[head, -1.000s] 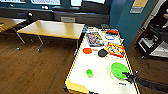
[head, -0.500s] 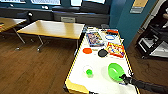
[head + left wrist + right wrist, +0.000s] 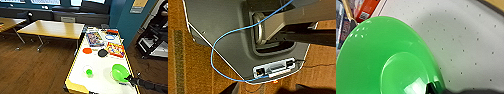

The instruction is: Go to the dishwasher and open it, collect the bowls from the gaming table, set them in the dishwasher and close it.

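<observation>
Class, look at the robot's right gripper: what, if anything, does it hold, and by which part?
The right gripper meets the green bowl at its near rim, apparently gripping it there; whether the fingers have closed cannot be told.

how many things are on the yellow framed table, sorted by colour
green: 2, the large bowl and a small round piece
orange: 1, a flat round piece
black: 1, a round piece
multicoloured boxes: 2, one blue, one red and yellow
total: 6 clear items; the small things at the far end are too blurred to count

The right arm (image 3: pixel 152 85) reaches in low from the right; its gripper (image 3: pixel 128 78) grips a rim.
</observation>
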